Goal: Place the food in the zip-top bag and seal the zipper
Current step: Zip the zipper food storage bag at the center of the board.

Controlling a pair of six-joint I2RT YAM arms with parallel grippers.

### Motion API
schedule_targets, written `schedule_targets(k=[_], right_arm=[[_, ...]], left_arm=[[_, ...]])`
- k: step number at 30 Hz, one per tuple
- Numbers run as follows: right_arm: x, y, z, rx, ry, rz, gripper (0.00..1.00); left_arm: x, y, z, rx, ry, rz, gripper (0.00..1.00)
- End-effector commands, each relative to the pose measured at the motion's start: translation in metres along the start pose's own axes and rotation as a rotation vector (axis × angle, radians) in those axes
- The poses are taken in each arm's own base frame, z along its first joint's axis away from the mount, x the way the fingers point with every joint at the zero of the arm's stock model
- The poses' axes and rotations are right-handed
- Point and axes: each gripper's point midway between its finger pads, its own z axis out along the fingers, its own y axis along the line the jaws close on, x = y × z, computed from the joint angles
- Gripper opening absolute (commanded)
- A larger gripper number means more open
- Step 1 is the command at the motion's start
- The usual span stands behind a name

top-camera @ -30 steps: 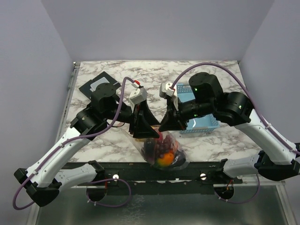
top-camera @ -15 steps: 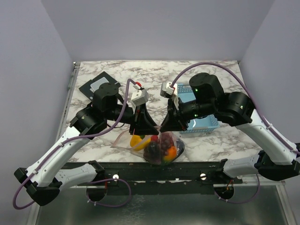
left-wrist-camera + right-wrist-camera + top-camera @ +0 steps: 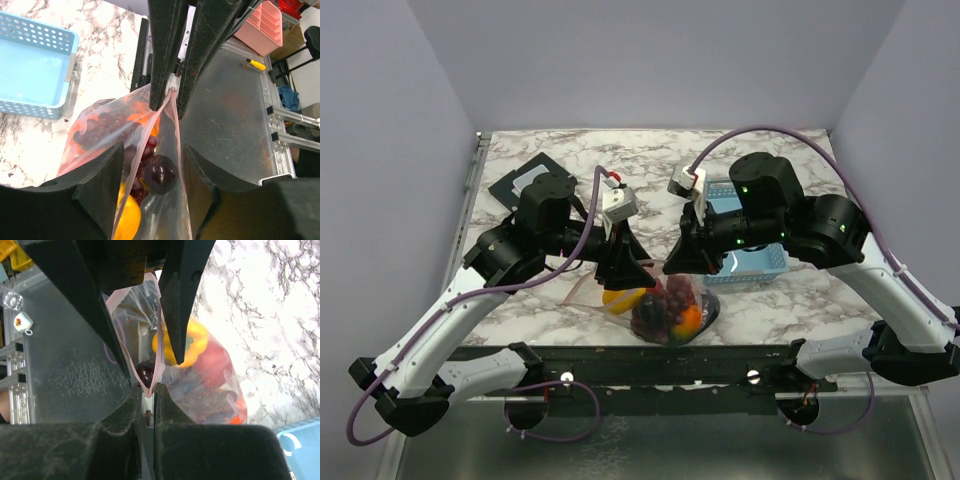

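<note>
The clear zip-top bag [image 3: 668,308] lies near the table's front edge, full of food: dark grapes [image 3: 159,172], a yellow piece [image 3: 620,298], an orange piece [image 3: 688,320] and a red one [image 3: 217,360]. My right gripper [image 3: 682,266] is shut on the white slider [image 3: 148,402] at the end of the pinkish zipper [image 3: 175,130]. My left gripper [image 3: 626,272] is open, its fingers [image 3: 95,190] straddling the bag's mouth without pinching it. The two zipper strips part between the left fingers, so the mouth is open there. The left gripper [image 3: 152,150] faces the right gripper [image 3: 147,387] closely.
The light-blue slotted basket [image 3: 760,262] stands just behind the right gripper, also in the left wrist view [image 3: 30,80]. A black flat plate [image 3: 525,180] lies at the back left. The table's front edge and a metal shelf [image 3: 235,100] lie just below the bag.
The bag has come up from hanging over the front edge onto the table, and the yellow piece now shows. Both grippers have barely moved.
</note>
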Motion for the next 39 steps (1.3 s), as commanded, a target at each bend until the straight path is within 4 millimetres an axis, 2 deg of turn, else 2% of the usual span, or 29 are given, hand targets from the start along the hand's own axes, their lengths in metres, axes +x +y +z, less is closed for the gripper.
schedule_targets(k=[1, 6, 18, 20, 21, 23, 26, 35, 39], right_arm=[[-0.027, 0.001, -0.008, 0.033, -0.105, 0.023, 0.01], [-0.028, -0.002, -0.003, 0.041, -0.113, 0.049, 0.01], [-0.040, -0.009, 0.003, 0.076, -0.160, 0.124, 0.01], [-0.039, -0.010, 0.006, 0.078, -0.153, 0.133, 0.01], [-0.038, -0.010, 0.006, 0.075, -0.151, 0.134, 0.01], [-0.039, -0.010, 0.006, 0.072, -0.153, 0.132, 0.01], [-0.038, -0.009, 0.005, 0.072, -0.154, 0.131, 0.01], [-0.028, -0.009, 0.002, 0.078, -0.149, 0.119, 0.01], [-0.027, -0.004, 0.000, 0.049, -0.160, 0.094, 0.09]], left_arm=[[-0.006, 0.006, -0.001, -0.053, 0.002, 0.006, 0.54], [-0.008, 0.009, 0.000, -0.063, 0.001, 0.006, 0.60], [0.003, 0.023, 0.007, -0.106, 0.029, -0.011, 0.62], [0.003, 0.025, 0.008, -0.108, 0.031, -0.007, 0.56], [0.002, 0.025, 0.008, -0.110, 0.031, -0.002, 0.51], [0.002, 0.026, 0.009, -0.113, 0.032, 0.005, 0.33], [0.003, 0.029, 0.009, -0.123, 0.035, 0.009, 0.00], [-0.005, 0.024, 0.002, -0.139, 0.008, 0.035, 0.00], [-0.008, 0.021, 0.000, -0.141, -0.003, 0.037, 0.00]])
